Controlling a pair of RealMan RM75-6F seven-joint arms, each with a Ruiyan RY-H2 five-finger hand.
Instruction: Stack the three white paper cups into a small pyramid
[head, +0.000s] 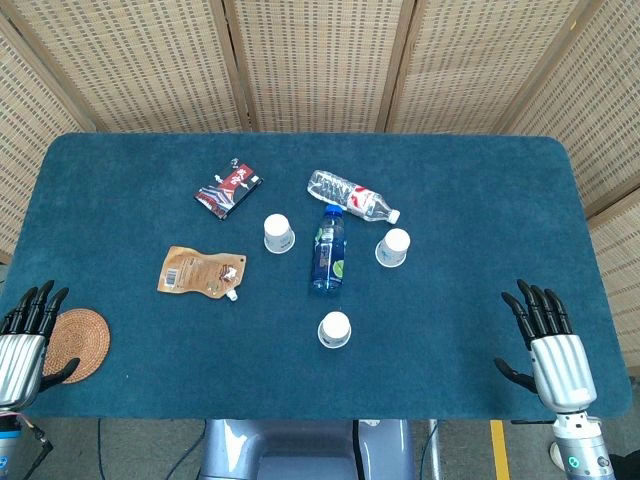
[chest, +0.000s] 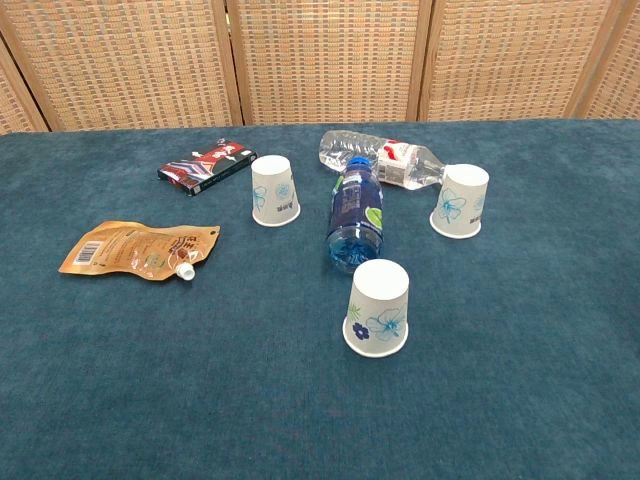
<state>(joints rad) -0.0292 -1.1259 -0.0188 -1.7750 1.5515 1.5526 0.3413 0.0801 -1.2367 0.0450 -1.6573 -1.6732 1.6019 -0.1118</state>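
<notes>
Both hands rest at the near counter (head: 120, 180) edge, empty with fingers spread: the left hand (head: 25, 335) beside a woven coaster (head: 78, 344), the right hand (head: 550, 345) well apart. Three upturned cups: near cup (chest: 378, 308), then left cup (chest: 274, 190) and right cup (chest: 460, 201). Between these two lies a blue bottle (chest: 354, 212), a clear bottle (chest: 378, 161) behind. Further left, one tan pouch (chest: 138, 249) and one dark packet (chest: 207, 165), possibly snacks.

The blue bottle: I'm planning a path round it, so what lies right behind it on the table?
Behind the blue bottle lies a clear water bottle on its side, near the blue one's cap end. Whether the two touch cannot be told.
</notes>
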